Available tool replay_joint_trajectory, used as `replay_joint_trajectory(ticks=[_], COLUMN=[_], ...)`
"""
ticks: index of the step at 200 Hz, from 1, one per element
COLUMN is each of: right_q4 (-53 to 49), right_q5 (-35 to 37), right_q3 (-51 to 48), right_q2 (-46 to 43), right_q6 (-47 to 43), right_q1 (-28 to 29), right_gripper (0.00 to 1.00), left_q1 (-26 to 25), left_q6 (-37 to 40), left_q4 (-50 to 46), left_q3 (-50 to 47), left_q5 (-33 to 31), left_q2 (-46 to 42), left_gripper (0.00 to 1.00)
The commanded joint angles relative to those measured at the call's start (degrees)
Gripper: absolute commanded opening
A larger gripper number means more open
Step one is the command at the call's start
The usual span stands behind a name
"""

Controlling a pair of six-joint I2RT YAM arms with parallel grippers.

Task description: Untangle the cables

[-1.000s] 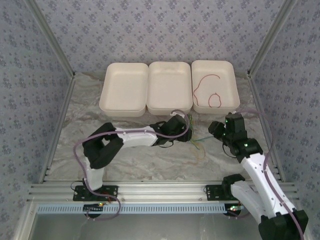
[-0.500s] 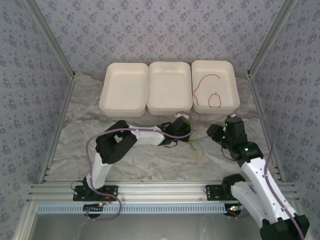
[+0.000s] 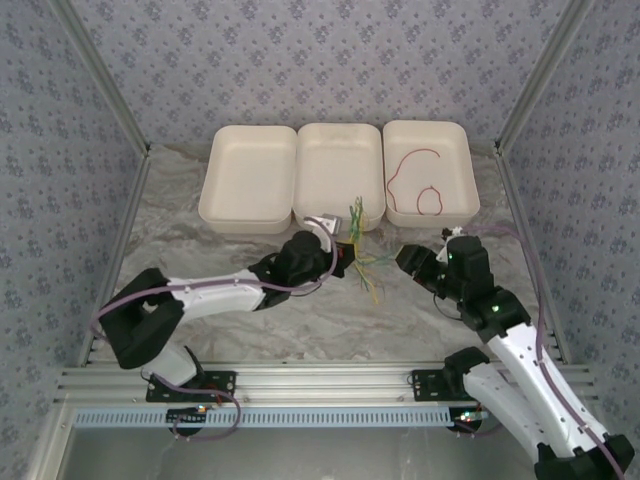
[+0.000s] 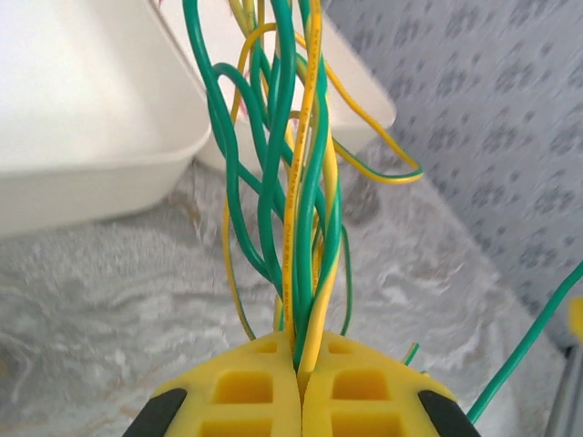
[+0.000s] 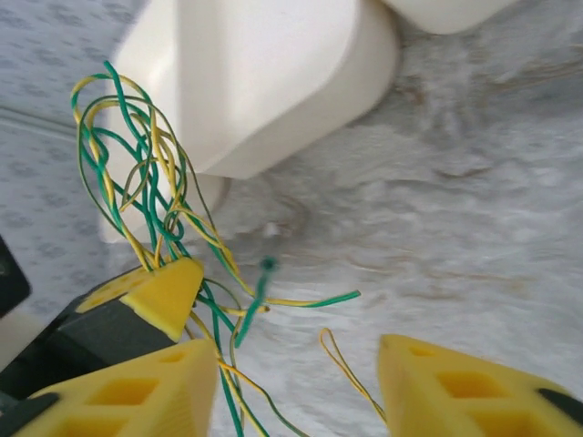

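Tightly in the left claw (image 4: 299, 387) — tangled cables (image 4: 293, 182).

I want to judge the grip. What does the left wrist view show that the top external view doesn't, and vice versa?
Left wrist: the left gripper shut on the green and yellow cables, strands twisted together above the pinch. Top external: a red cable lying apart in the tray on the right arm's side, and the right gripper close beside the bundle. Both: the bundle, white trays and the marbled table.
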Motion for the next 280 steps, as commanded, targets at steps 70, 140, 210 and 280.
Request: replay_joint_trajectory(ticks=[70,140,210,280], right_q4=[20.0,8.6,20.3,32.7], right_q5=[16.6,15.3,-22.6,-23.1], right_q3=[0.5,8.9,20.9,18.5], right_q2=[9.0,-0.1,24.9,32.0], right_q6=[13.8,-12.0,-20.4,-12.3], right_q1=[18.7,18.7,3.6,5.6], right_gripper=[0.50,0.70,0.64,0.53], left_q1=[1.2,13.3,17.7,17.9], left_q6=[1.6,4.1,9.9,9.1], left_q4=[8.5,0.9,-11.6,-9.8], left_q3=[-3.8,-1.5,5.5,5.4], left_q5=[3.9,29.9,41.9,42.3], left_q2=[-8.4,-13.2,-14.9,-12.2], left_gripper=[0.00,0.00,0.00,0.00])
